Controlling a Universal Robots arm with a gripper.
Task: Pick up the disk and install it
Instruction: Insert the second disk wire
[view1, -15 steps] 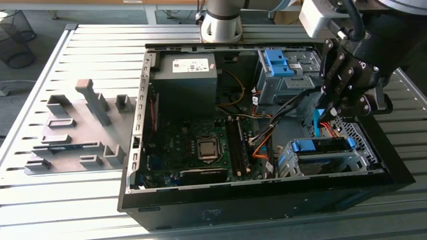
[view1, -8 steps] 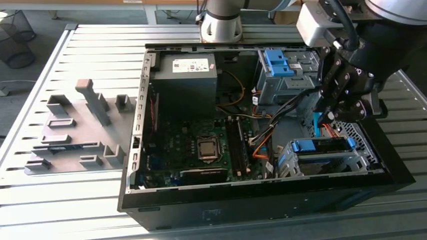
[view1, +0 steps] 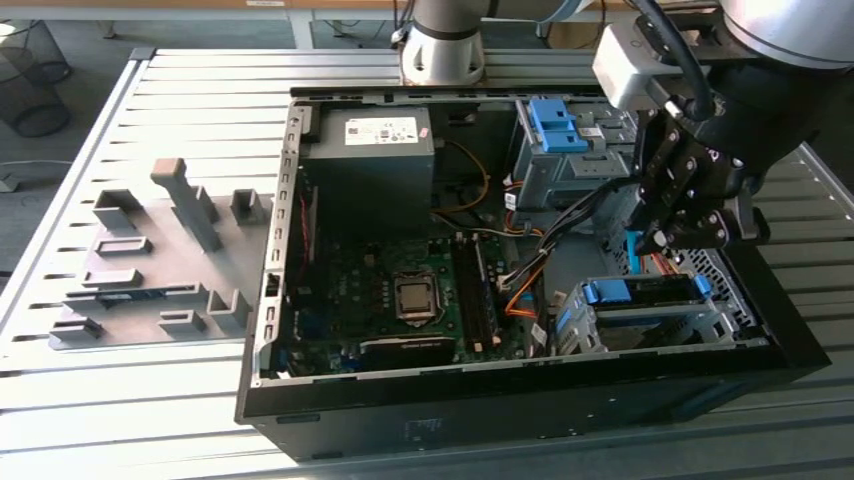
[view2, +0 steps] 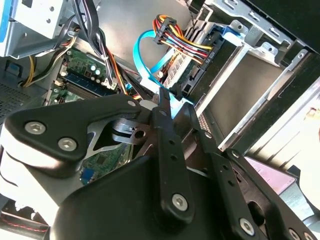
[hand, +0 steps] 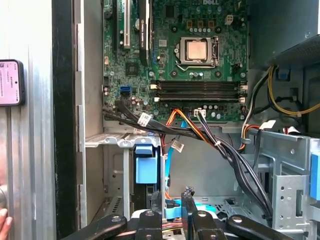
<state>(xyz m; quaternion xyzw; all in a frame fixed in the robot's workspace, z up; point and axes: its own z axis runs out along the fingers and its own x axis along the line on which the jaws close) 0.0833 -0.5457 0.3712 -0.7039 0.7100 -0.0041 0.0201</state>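
disk (view1: 650, 293) | flat, blue-railed, seated in grey metal cage (view1: 577, 322)

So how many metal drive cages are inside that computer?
2. One metal drive cage stands at the far side of the case, blue brackets on top; the other sits by the near wall, at the exterior view's right. The arm may hide more.

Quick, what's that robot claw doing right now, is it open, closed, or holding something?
Gripper: partly open, hanging inside the computer case above the drive bay; whether it holds anything cannot be told.
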